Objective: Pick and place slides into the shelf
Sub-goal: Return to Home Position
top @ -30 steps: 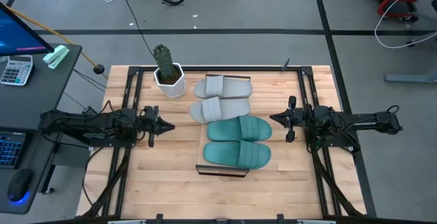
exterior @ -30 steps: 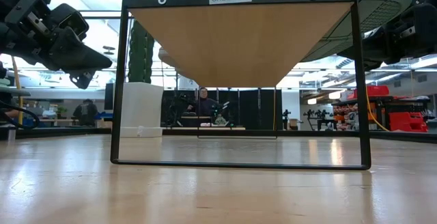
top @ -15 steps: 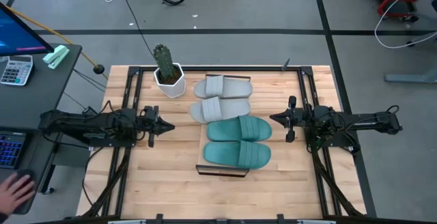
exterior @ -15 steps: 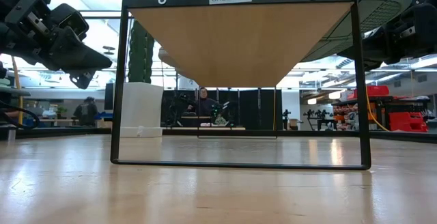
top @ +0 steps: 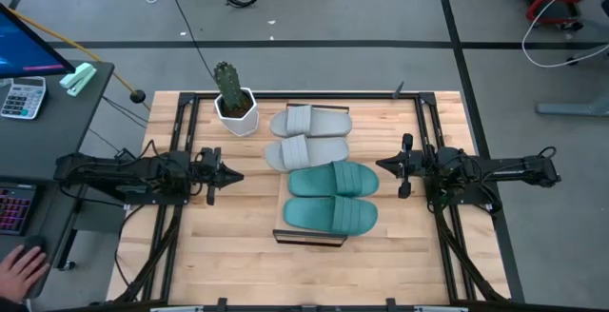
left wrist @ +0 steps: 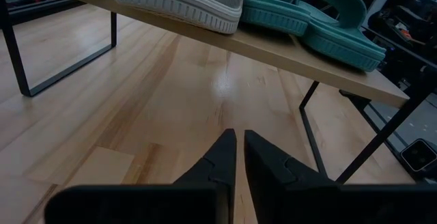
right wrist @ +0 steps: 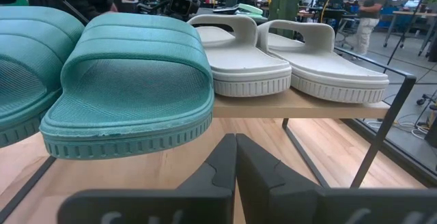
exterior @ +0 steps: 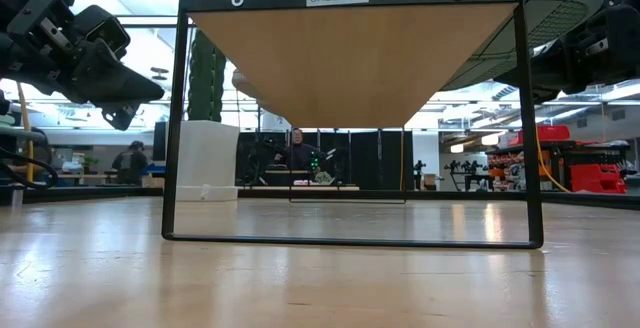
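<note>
Four slides rest sole-down on the shelf (top: 282, 200) in mid-table: two light grey ones (top: 311, 122) (top: 307, 151) at its far end, two teal ones (top: 333, 181) (top: 330, 215) at its near end. The board stands raised on dark rails (exterior: 176, 118). My left gripper (top: 231, 176) hovers left of the shelf, shut, below the board's level in its wrist view (left wrist: 239, 149). My right gripper (top: 385, 165) hovers right of the shelf, shut, facing the teal slide (right wrist: 130, 80) and the grey slides (right wrist: 287, 53).
A cactus in a white pot (top: 233, 103) stands at the table's far left, near the shelf's far end. A side desk (top: 38, 93) with a calculator stands left of the table, and a person's hand (top: 19, 269) rests there. People sit in the room beyond (exterior: 297, 150).
A person's hand has come onto the mouse at the side desk left of the table. Both arms and the slides have kept still.
</note>
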